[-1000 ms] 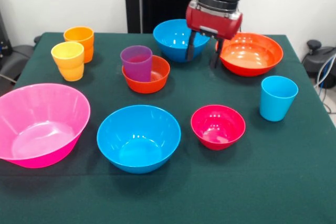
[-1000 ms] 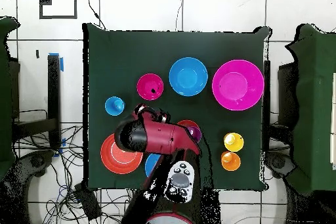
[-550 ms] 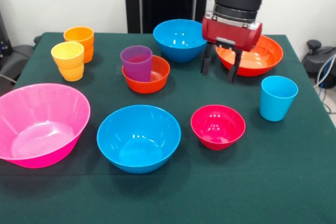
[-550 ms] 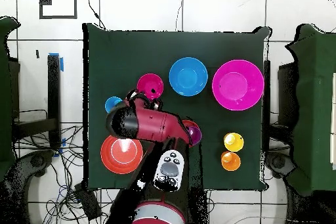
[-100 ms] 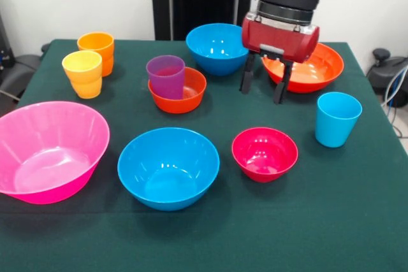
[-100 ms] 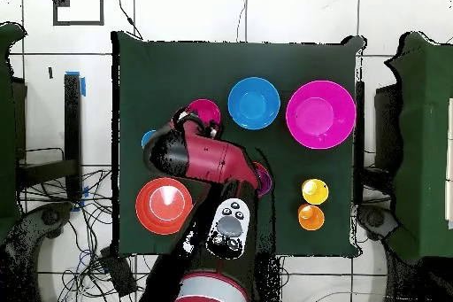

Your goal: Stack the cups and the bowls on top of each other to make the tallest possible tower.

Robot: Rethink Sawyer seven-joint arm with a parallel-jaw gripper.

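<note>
Pincer: gripper [image 5: 262,85] hangs in the upper middle of the front view on my red and black arm, its two dark fingers spread apart and holding nothing, above bare cloth between the far blue bowl [image 5: 218,48] and the wide orange bowl [image 5: 305,65].
Surface: table [image 5: 331,221] under a dark green cloth, which I see filling most of the frame.
Room: white wall behind, a black upright panel at top centre; from overhead I see a pale tiled floor with cables at lower left.
Tower so far: purple tumbler [image 5: 166,76] stands upright inside the small orange bowl [image 5: 178,91], left of centre; small crimson bowl [image 5: 264,153] sits apart on the cloth, lower right of centre.
Other cups: yellow tumbler [image 5: 82,74] and orange tumbler [image 5: 97,49] close together at upper left; light blue tumbler [image 5: 337,118] alone at right.
Other bowls: huge pink bowl [image 5: 48,150] at lower left; near blue bowl [image 5: 168,167] at lower centre.
In the way: from overhead the arm covers the stacked pair and the far blue bowl, so I read those from the front.
</note>
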